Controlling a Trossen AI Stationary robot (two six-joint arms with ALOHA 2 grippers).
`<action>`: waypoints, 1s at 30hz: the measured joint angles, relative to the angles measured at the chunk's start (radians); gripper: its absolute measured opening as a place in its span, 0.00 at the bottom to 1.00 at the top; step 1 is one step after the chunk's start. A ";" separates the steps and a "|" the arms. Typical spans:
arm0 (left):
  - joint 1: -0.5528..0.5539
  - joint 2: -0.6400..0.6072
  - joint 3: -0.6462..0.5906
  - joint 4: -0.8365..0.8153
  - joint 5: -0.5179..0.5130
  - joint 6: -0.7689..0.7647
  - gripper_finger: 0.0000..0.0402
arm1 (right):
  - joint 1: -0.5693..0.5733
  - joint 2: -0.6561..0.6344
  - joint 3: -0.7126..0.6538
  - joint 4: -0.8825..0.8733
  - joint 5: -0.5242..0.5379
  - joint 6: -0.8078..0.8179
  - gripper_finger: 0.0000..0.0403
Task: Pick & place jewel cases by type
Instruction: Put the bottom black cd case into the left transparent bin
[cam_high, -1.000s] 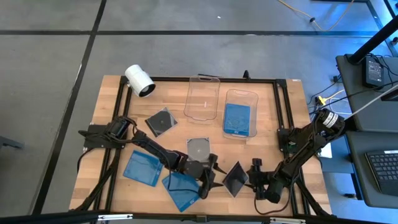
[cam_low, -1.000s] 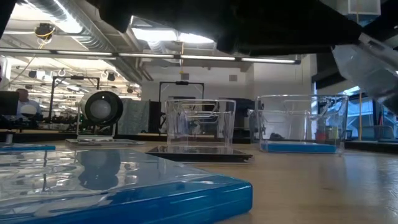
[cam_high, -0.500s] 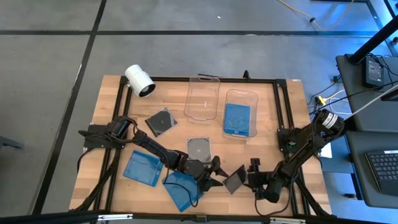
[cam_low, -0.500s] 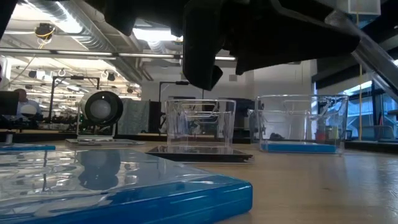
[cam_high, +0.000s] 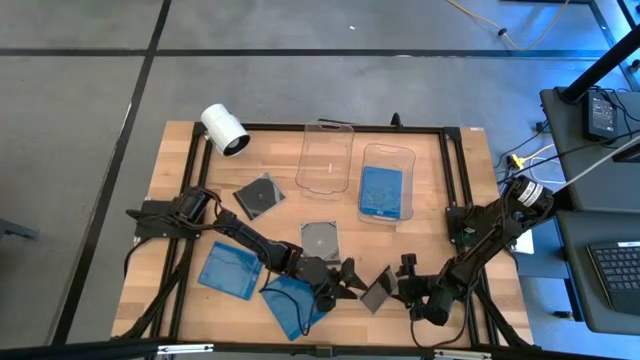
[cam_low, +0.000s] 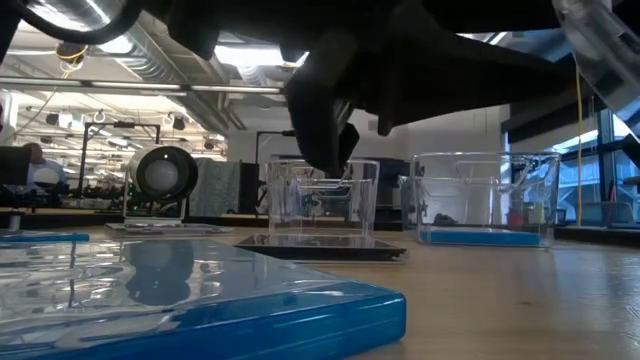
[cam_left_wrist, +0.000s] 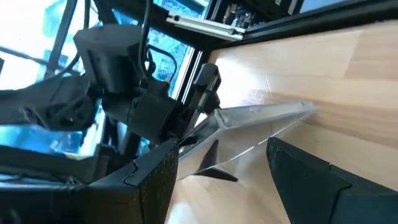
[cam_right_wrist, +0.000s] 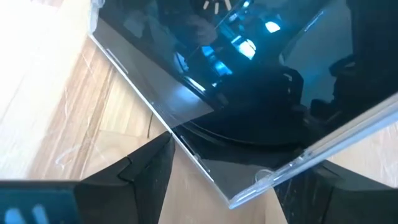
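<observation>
both claws meet at the table's near edge: right gripper (cam_high: 408, 290) stands part open at one corner of a dark jewel case (cam_high: 377, 292), tilted off the wood, while left gripper (cam_high: 345, 280) stands about as open at its far edge. the case could slip or twist free if either arm tugs.

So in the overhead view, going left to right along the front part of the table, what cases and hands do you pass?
Blue case → second blue case → left hand → tilted dark case → right hand.
</observation>
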 joint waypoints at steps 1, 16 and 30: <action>0.000 0.000 0.000 0.000 0.000 0.018 0.60 | -0.003 0.000 0.000 0.001 -0.001 -0.003 0.61; 0.003 0.000 0.000 0.017 0.041 0.281 0.60 | -0.086 -0.001 0.000 0.048 -0.088 -0.107 0.61; 0.012 0.003 -0.002 0.068 -0.009 0.311 0.60 | -0.107 -0.002 0.001 0.053 -0.121 -0.138 0.61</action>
